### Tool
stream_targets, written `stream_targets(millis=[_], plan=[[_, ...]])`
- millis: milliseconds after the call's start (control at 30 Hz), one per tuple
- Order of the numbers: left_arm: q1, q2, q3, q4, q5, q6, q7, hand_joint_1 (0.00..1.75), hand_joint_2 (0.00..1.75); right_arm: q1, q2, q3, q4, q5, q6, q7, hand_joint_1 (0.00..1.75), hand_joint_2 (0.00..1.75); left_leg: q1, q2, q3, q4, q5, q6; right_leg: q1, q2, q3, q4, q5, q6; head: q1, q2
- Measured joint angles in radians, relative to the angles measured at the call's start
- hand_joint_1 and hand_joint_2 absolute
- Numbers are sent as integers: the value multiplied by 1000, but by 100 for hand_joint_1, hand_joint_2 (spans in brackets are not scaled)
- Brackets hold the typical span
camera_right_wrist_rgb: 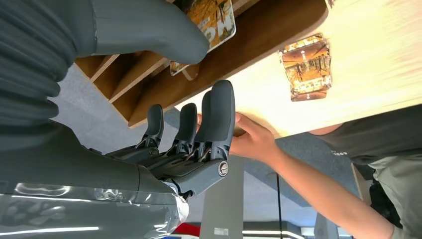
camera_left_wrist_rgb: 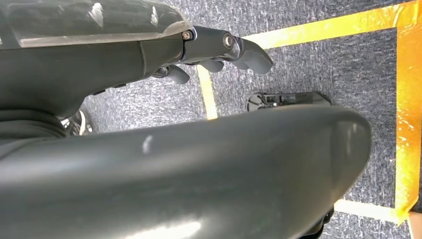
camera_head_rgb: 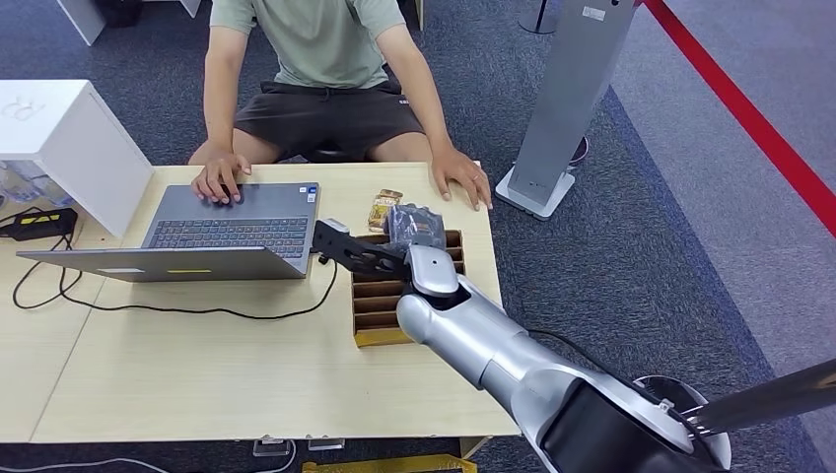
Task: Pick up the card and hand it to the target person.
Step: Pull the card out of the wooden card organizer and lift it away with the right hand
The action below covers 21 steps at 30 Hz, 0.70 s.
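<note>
Card [camera_right_wrist_rgb: 211, 20] glossy, flat, under grey thumb [camera_right_wrist_rgb: 149, 30]

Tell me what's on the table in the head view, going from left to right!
White box → black cable → laptop → card lying on the table → cardboard slotted tray, with the robot's right hand over it → the person's hand.
</note>
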<state>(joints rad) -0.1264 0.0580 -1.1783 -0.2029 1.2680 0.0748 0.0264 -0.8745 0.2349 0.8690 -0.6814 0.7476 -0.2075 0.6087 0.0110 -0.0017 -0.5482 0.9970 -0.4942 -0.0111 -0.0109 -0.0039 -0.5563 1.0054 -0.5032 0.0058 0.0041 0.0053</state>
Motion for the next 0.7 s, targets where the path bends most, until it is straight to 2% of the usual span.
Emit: stream_targets(millis=[467,700], plan=[[11,0,0,0,16,2,-10,0,0,55,-68,-8,-241,-3,4,25,91,175,0,0,0,0,0,0,0,0,0,0,0,0,-1,0],[13,0,0,0,19,3,-12,0,0,93,-85,-9,-295,-15,11,29,84,175,0,0,0,0,0,0,0,0,0,0,0,0,0,0]])
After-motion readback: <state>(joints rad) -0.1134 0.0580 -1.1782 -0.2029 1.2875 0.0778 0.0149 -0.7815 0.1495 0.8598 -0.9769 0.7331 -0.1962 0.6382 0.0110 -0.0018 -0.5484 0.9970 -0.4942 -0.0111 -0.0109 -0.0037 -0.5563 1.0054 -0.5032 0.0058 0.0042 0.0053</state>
